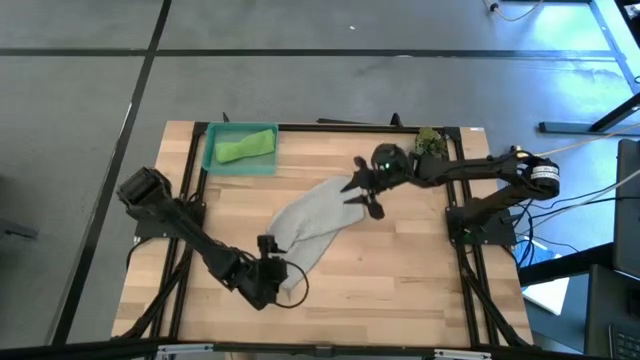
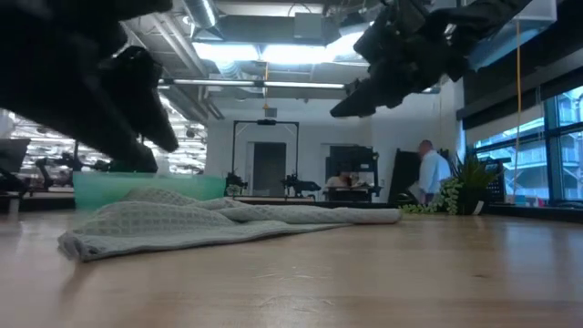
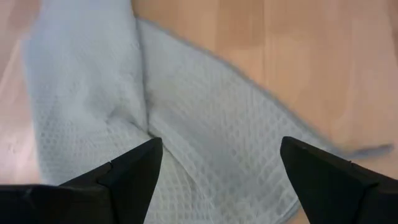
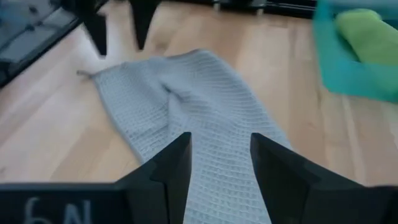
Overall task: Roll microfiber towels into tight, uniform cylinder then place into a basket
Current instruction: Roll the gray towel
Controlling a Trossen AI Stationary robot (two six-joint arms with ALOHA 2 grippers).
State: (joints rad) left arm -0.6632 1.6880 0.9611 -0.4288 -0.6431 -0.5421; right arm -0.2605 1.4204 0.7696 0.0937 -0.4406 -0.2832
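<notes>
Mid-table, grey towel [image 1: 312, 226] lies loose and crumpled, unrolled, running diagonally. Right gripper [image 1: 362, 190] hangs above its far end, fingers apart, holding nothing. Left gripper [image 1: 279, 270] sits low at the towel's near end, fingers spread wide over the cloth, no grip. Green towel [image 1: 246, 147] is rolled and already in the basket [image 1: 213, 163] at the far-left corner.
</notes>
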